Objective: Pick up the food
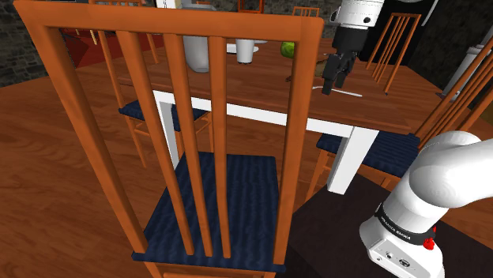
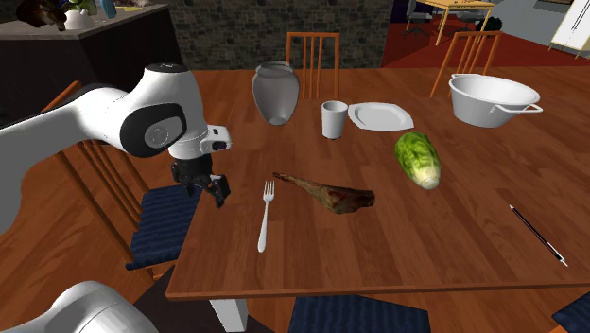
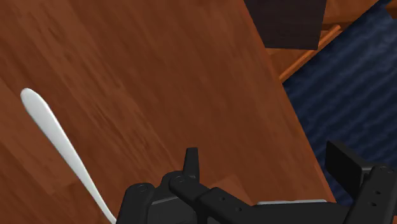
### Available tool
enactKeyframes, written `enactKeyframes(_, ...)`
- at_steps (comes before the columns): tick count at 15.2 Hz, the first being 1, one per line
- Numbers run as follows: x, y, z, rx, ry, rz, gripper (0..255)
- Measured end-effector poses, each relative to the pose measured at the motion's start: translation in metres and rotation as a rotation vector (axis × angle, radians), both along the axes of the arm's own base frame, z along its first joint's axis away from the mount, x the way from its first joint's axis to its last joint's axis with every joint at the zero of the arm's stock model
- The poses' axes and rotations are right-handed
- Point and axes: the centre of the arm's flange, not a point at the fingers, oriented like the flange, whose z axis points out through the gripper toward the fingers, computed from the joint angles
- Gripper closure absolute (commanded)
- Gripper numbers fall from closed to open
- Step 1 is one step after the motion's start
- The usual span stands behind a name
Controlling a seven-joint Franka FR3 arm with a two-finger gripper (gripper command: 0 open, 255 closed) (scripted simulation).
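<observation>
A brown piece of meat on a bone (image 2: 326, 195) lies near the middle of the wooden table (image 2: 397, 255). To its right in the second exterior view is a green head of lettuce (image 2: 419, 159), which peeks out as a green spot (image 1: 287, 49) behind a chair rail in the shoulder view. My gripper (image 2: 216, 193) hovers open over the table's left edge, left of a white fork (image 2: 266, 216) and well left of the meat. The wrist view has the open gripper (image 3: 267, 172) above bare table, the fork handle (image 3: 54, 137) off to one side, nothing between the fingers.
A grey vase (image 2: 275, 92), a cup (image 2: 332, 119), a white plate (image 2: 380, 115) and a white pot (image 2: 492, 99) stand at the table's far side. A pen (image 2: 537, 234) lies at the right. A chair back (image 1: 190, 134) blocks much of the shoulder view.
</observation>
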Motion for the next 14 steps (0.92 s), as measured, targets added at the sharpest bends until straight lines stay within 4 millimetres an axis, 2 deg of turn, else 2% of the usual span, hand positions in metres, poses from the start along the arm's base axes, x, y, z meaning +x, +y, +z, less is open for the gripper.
enactKeyframes(2, 0.003, -0.005, 0.0, 0.0, 0.004, 0.019, 0)
enactKeyframes(5, 0.018, -0.036, 0.006, -0.004, 0.022, 0.133, 0)
enactKeyframes(10, 0.059, -0.089, 0.005, -0.012, 0.059, 0.359, 0)
enactKeyframes(14, 0.102, -0.124, 0.01, -0.018, 0.089, 0.543, 0)
